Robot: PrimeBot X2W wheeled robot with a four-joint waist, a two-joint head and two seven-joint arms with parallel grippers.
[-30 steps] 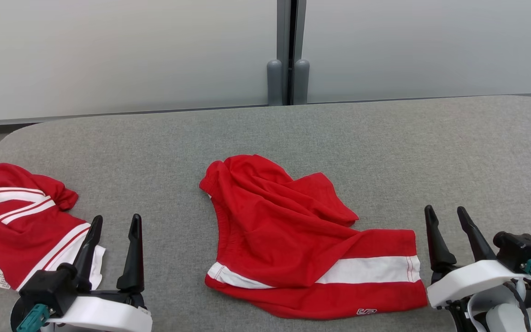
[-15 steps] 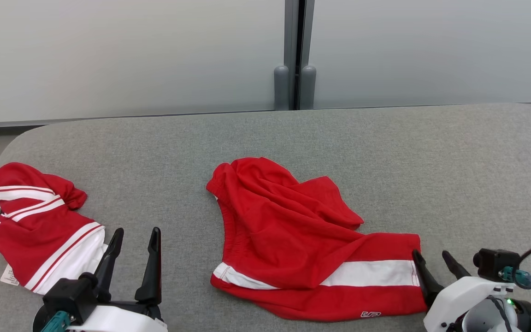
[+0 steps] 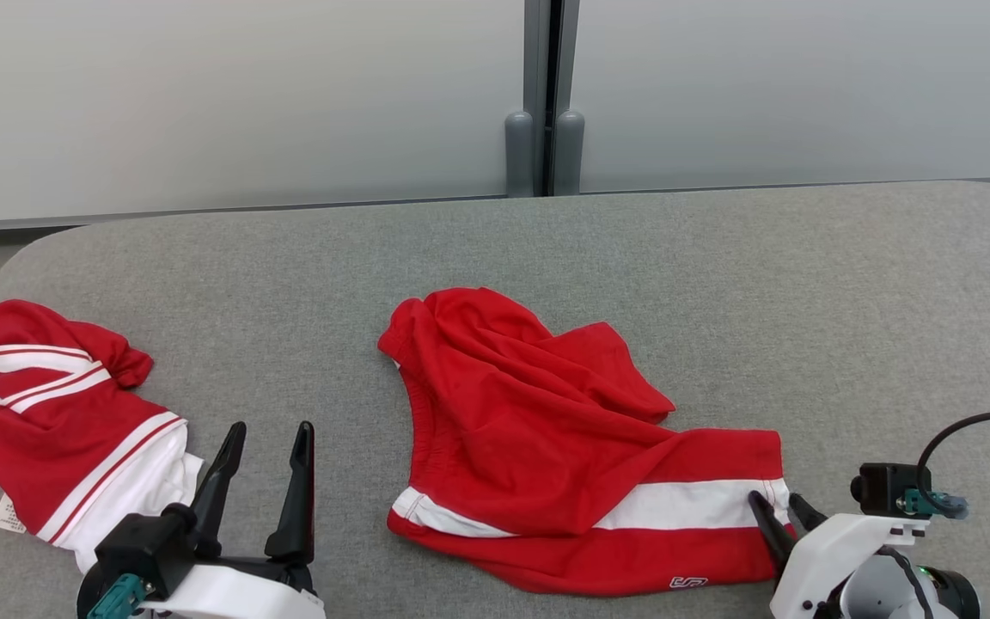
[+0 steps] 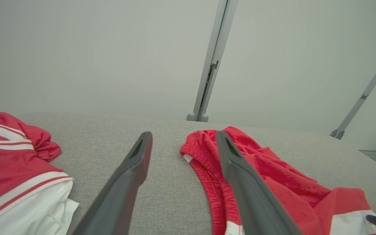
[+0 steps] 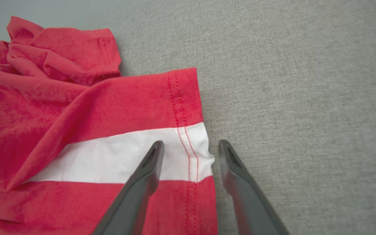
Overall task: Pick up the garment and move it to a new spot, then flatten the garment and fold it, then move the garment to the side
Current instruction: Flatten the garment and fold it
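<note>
Now the right gripper (image 5: 190,143) stands spread astride the hem of the garment (image 5: 77,107), half over the cloth

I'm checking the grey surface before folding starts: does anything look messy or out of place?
The red shorts in the middle lie crumpled, fabric bunched in folds above the striped leg. A second red garment sits wadded at the left edge, its tag poking out. No damage shows.

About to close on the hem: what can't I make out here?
Head view: logo on the red shorts too small to read.
Head and left wrist views: second garment cut off by the left edge.
Right wrist view: whether the right end effector touches the hem; unclear from above.
</note>
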